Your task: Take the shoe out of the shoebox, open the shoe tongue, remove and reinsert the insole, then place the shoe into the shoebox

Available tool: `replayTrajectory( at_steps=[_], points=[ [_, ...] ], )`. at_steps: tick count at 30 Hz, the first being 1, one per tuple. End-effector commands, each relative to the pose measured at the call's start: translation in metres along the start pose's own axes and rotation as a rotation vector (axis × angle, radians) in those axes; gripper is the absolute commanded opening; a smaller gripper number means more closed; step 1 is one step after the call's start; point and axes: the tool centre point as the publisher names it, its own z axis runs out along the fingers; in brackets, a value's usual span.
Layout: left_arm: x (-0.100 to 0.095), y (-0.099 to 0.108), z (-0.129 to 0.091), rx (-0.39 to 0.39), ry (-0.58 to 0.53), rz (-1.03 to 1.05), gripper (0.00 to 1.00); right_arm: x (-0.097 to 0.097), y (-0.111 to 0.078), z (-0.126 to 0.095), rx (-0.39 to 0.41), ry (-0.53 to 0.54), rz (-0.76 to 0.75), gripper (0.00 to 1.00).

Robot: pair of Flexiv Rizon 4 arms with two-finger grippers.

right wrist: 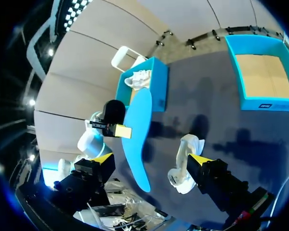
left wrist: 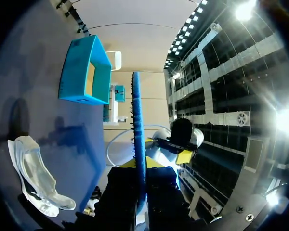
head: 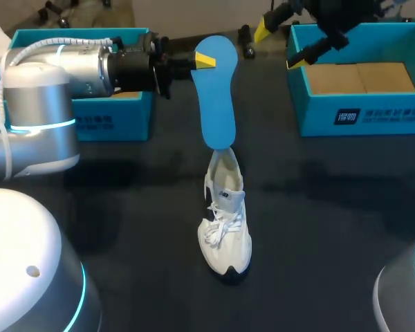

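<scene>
Left gripper (head: 205, 61) clenched on the far end of the insole (head: 216, 104), held flat. Its near tip sat in the air, well above the shoe (head: 225, 221). Shoe stood unheld mid-table (head: 332, 207), toe toward the near edge. Right gripper (head: 279, 45) spread, holding nothing, over the far-right box (head: 363, 114), well apart from the shoe. Risks, as judged: the insole, gripped at one end only, could buckle or catch on the collar if pushed down. The unbraced shoe could skid or tip. The pinch could slip.
</scene>
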Motion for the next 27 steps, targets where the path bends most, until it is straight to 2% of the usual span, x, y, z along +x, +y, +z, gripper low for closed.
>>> replayTrajectory(
  at_steps=[1, 22, 27],
  points=[
    [0.000, 0.001, 0.000, 0.002, -0.003, 0.000, 0.00, -0.009, -0.006, 0.005, -0.019, 0.219, -0.004, 1.00],
    [0.000, 0.001, 0.000, 0.002, -0.003, 0.000, 0.00, -0.031, -0.015, 0.023, -0.075, 0.412, 0.024, 1.00],
    [0.000, 0.001, 0.000, 0.002, -0.003, 0.000, 0.00, -0.035, -0.013, 0.027, -0.055, 0.440, 0.028, 1.00]
  ],
)
